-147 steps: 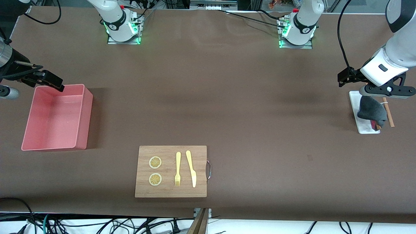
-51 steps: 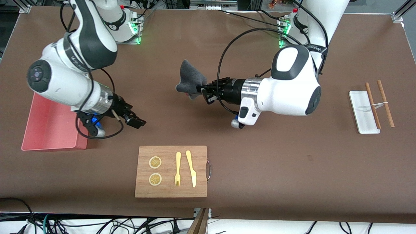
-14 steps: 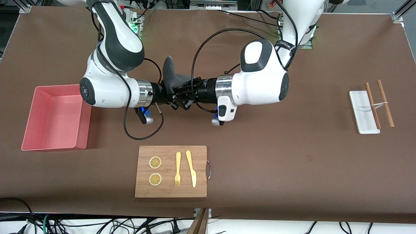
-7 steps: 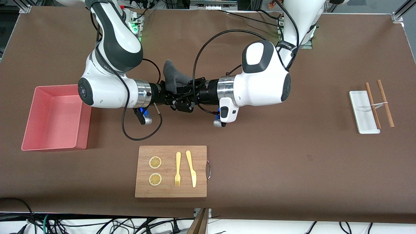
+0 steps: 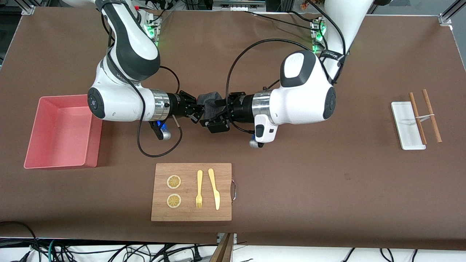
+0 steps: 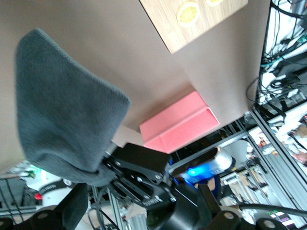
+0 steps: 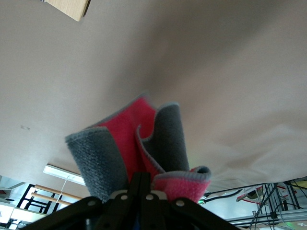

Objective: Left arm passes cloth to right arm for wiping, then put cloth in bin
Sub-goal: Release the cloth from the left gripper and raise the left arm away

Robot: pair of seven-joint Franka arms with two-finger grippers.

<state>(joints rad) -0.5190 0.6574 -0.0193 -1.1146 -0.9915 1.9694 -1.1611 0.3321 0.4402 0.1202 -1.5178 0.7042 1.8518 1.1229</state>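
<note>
The charcoal-grey cloth (image 5: 210,103) hangs in the air over the middle of the table, between the two grippers. My right gripper (image 5: 198,112) is shut on it; the right wrist view shows the cloth (image 7: 129,139), grey with a pink inner face, pinched at the closed jaws (image 7: 142,179). My left gripper (image 5: 217,114) is open beside the cloth, with its fingers spread clear of it. The left wrist view shows the cloth (image 6: 62,110) held by the right gripper (image 6: 136,167). The salmon-pink bin (image 5: 95,134) stands empty at the right arm's end of the table.
A wooden board (image 5: 164,214) with two lemon slices, a fork and a knife lies nearer the front camera than the grippers. A small white tray (image 5: 402,120) and two brown sticks (image 5: 432,116) lie at the left arm's end.
My left gripper has opened, let go of the cloth and drawn back toward its own end. The cloth has drooped and stays in the right gripper.
</note>
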